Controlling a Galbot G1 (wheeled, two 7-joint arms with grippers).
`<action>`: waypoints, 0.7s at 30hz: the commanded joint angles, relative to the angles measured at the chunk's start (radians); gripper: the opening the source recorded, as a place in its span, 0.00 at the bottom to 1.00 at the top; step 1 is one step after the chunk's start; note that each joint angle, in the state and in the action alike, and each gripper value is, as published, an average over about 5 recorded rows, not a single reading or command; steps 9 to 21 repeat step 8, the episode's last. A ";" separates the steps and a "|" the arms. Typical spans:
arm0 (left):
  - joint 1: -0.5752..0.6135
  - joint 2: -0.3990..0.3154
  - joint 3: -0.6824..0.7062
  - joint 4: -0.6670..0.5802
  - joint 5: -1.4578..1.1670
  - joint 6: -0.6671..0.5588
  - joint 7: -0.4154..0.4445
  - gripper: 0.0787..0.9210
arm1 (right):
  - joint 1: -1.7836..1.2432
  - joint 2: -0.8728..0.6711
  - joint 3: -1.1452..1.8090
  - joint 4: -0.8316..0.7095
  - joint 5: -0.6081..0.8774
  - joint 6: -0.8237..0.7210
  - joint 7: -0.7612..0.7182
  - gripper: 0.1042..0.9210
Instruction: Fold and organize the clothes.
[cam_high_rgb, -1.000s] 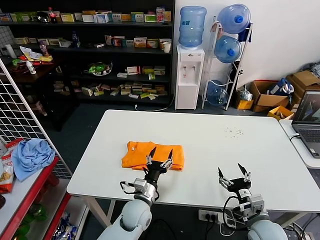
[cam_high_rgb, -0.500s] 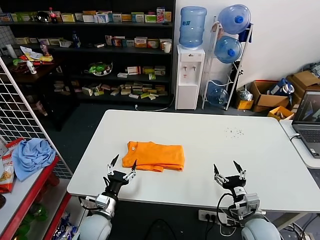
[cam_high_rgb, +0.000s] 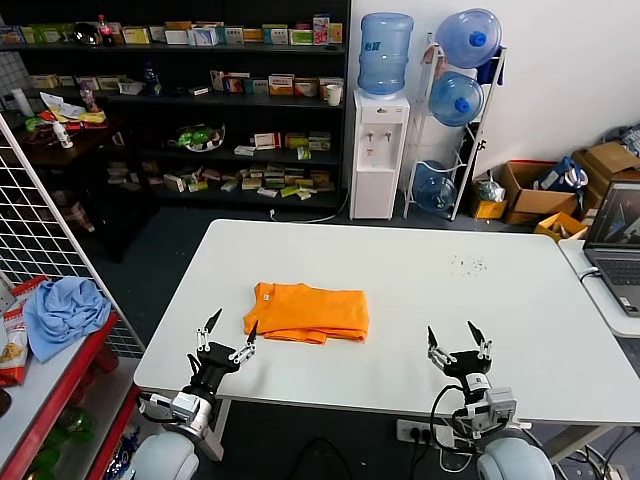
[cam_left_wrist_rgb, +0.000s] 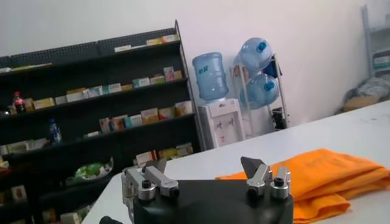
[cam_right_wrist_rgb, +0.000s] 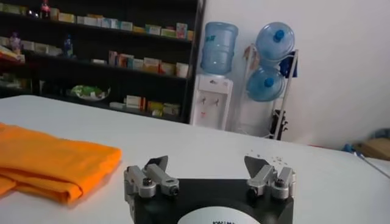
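Note:
The orange T-shirt (cam_high_rgb: 307, 312) lies folded into a flat rectangle on the white table (cam_high_rgb: 420, 290), left of its middle. No lettering shows. It also shows in the left wrist view (cam_left_wrist_rgb: 323, 179) and in the right wrist view (cam_right_wrist_rgb: 52, 163). My left gripper (cam_high_rgb: 228, 335) is open and empty at the table's near left edge, short of the shirt and to its left. My right gripper (cam_high_rgb: 458, 341) is open and empty at the near edge, well to the right of the shirt.
A light blue cloth (cam_high_rgb: 62, 312) lies on a red rack beyond the table's left side, by a white wire grid (cam_high_rgb: 40, 230). A laptop (cam_high_rgb: 618, 240) sits on a second table at the right. Shelves and a water dispenser (cam_high_rgb: 379, 150) stand behind.
My left gripper has drawn back from over the shirt's near edge to the table's near left edge, open and empty. The right gripper has barely moved. The shirt lies as before.

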 joint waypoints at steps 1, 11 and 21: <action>0.020 0.021 -0.010 -0.025 0.004 0.012 0.005 0.88 | -0.005 0.033 0.000 -0.009 -0.045 0.029 0.007 0.88; 0.025 0.026 0.002 -0.040 0.008 0.014 0.002 0.88 | -0.018 0.032 0.005 0.006 -0.071 0.025 -0.001 0.88; 0.025 0.026 0.002 -0.040 0.008 0.014 0.002 0.88 | -0.018 0.032 0.005 0.006 -0.071 0.025 -0.001 0.88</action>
